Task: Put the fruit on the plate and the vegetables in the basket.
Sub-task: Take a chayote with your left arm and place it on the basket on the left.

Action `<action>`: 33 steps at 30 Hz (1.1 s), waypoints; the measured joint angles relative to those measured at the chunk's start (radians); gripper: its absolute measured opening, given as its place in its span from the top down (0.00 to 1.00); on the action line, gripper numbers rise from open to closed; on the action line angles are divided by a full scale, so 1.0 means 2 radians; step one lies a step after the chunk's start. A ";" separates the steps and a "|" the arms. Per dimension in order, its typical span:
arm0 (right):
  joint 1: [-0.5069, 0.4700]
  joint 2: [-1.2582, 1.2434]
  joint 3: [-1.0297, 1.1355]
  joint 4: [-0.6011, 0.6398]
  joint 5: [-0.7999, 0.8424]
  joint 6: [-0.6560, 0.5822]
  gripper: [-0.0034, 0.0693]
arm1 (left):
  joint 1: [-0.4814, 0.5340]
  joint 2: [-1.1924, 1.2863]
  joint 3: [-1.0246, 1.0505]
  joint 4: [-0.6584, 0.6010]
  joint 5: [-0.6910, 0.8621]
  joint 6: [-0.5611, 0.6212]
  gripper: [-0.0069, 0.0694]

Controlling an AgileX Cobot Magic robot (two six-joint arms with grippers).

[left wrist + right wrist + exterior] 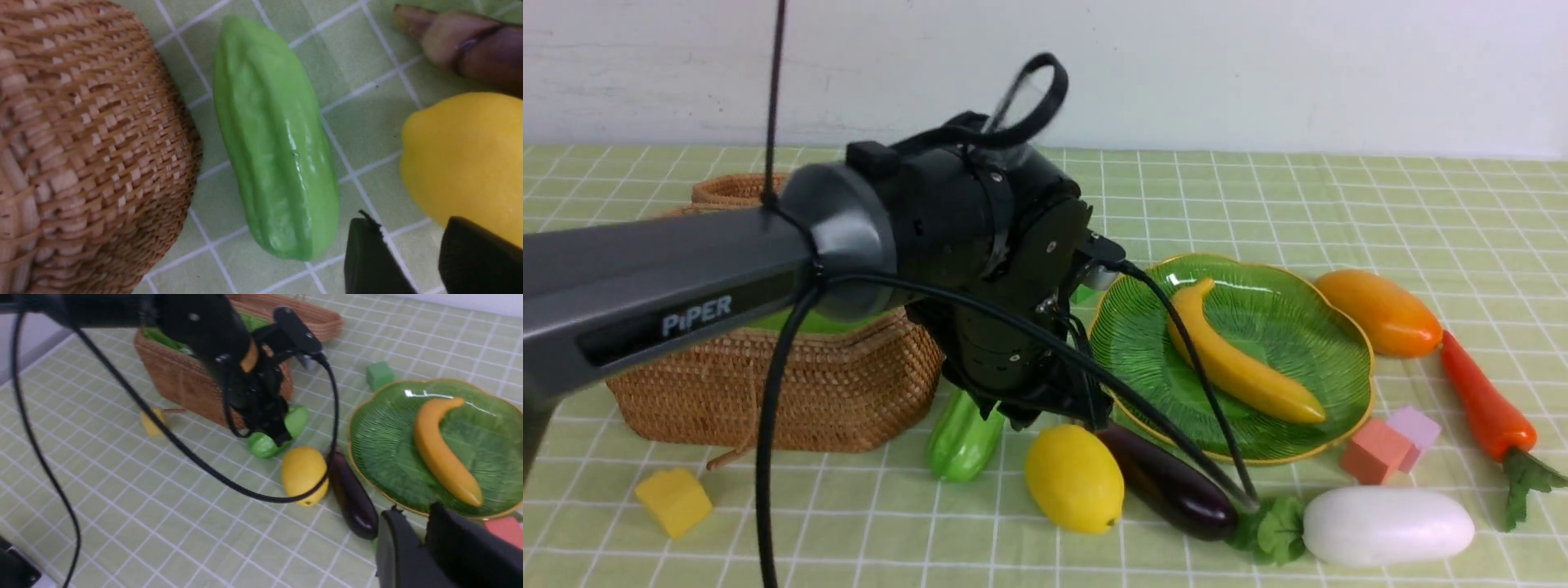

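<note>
Vegetable step, left arm. The banana [1241, 359] lies on the green glass plate [1143, 343].

Left hand [425, 249] is low over the tabletop, fingers apart and empty. The green gourd [273, 139] lies flat just beside the wicker basket [81, 143], to one side of the fingers, not between them. The lemon [466, 159] is on the other side.

My read: gourd next. I'd centre over it, straddle its narrow width, close, then lift over the basket rim.

Right hand [427, 543]: narrow slit, nothing held; can't tell if it's closed.
</note>
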 joint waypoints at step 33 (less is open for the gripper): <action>0.000 0.000 0.000 0.012 0.035 -0.013 0.78 | 0.006 0.082 0.000 0.104 -0.040 -0.086 0.37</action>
